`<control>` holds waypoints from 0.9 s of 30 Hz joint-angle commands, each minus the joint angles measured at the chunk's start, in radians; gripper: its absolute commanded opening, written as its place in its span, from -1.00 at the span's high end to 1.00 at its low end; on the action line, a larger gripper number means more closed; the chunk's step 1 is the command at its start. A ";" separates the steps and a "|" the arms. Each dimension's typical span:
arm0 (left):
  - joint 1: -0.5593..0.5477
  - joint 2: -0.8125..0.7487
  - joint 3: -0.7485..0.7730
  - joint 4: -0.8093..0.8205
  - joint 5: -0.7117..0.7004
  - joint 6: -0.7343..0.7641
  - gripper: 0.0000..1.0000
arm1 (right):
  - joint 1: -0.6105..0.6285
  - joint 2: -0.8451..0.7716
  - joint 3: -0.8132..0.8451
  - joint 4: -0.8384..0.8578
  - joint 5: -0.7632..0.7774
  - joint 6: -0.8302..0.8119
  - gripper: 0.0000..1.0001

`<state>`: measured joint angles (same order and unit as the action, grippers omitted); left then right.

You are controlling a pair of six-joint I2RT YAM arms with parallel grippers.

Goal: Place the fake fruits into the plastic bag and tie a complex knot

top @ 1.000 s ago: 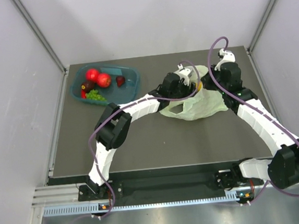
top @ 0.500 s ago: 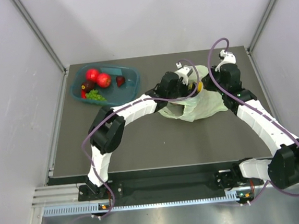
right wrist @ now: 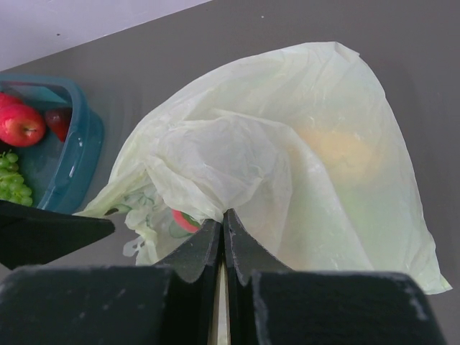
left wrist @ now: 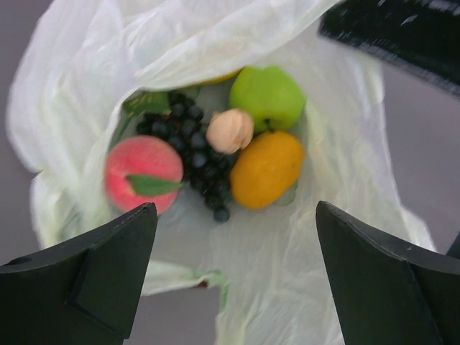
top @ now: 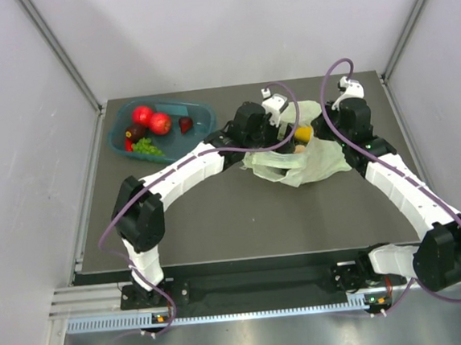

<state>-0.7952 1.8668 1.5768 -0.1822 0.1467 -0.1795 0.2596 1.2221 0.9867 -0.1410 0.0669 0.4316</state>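
Note:
The pale green plastic bag (top: 310, 161) lies right of centre toward the back of the table with its mouth held open. In the left wrist view I look into the bag (left wrist: 345, 144) and see fake fruits: a peach (left wrist: 142, 175), a green apple (left wrist: 267, 95), an orange fruit (left wrist: 266, 167), dark grapes (left wrist: 188, 144) and a small pale fruit (left wrist: 230, 131). My left gripper (left wrist: 233, 215) is open and empty just above the bag's mouth (top: 279, 120). My right gripper (right wrist: 223, 213) is shut on a fold of the bag's film (right wrist: 287, 165) and holds it up (top: 323, 124). No knot shows.
A teal tray (top: 203, 115) at the far left holds two red fruits (top: 151, 119), green grapes (top: 146, 147), a dark fruit (top: 136, 133) and a small red one (top: 185, 125). The tray's corner (right wrist: 80, 154) also shows in the right wrist view. Grey walls enclose the table.
My left arm has risen and shifted a little to the left, still above the bag's mouth, empty. An orange fruit now shows in the bag's mouth. My right gripper has kept its hold.

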 commanded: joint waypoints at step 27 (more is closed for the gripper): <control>0.284 -0.216 0.045 -0.418 0.332 0.409 -0.76 | 0.003 0.013 0.047 0.012 -0.035 -0.016 1.00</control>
<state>-0.5068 1.6470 1.5887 -0.5472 0.3435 0.1524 0.2596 1.2316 0.9894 -0.1432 0.0429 0.4278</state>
